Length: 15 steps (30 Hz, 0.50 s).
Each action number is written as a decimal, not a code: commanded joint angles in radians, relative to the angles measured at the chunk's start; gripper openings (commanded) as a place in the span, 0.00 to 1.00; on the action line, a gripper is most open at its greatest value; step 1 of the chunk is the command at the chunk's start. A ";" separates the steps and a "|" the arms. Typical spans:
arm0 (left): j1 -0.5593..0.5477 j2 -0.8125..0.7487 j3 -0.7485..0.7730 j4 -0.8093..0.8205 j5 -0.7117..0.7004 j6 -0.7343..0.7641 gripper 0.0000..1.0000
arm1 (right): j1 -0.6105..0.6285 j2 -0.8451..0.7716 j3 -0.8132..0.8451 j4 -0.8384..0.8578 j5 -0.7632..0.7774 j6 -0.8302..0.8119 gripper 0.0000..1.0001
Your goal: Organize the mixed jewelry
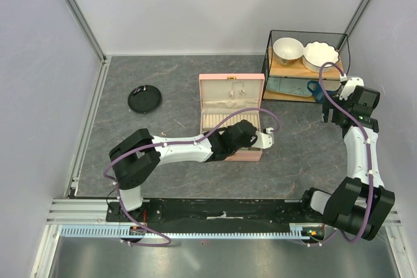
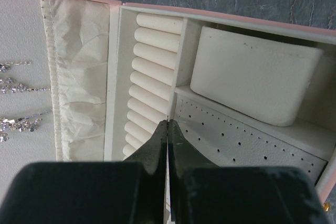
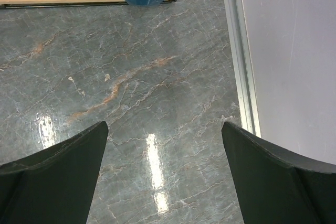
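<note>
Pressed tight together, the left gripper (image 2: 167,123) hangs over the ring rolls (image 2: 152,56) of the open pink box (image 2: 220,17). Beyond, against the lid (image 2: 21,30), the mixed jewelry (image 2: 18,125) shows as thin, sparkling silvery strands. Farther right, the right gripper (image 3: 164,127) gapes wide above the table (image 3: 157,66).

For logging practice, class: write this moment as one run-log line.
left claw: shut, over ring rolls in pink box | right claw: open, above table | jewelry: some on lid
</note>
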<state>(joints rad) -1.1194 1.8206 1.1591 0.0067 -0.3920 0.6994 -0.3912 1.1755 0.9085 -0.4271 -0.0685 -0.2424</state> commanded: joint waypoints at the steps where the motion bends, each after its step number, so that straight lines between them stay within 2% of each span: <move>1: -0.003 -0.006 0.002 0.045 -0.015 0.029 0.02 | -0.008 -0.002 -0.005 0.027 -0.017 -0.009 0.98; 15: -0.003 0.003 0.017 0.042 -0.010 0.026 0.02 | -0.011 0.000 -0.008 0.028 -0.017 -0.011 0.98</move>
<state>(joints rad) -1.1194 1.8206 1.1591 0.0082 -0.3916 0.7006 -0.3912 1.1755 0.9054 -0.4271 -0.0731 -0.2436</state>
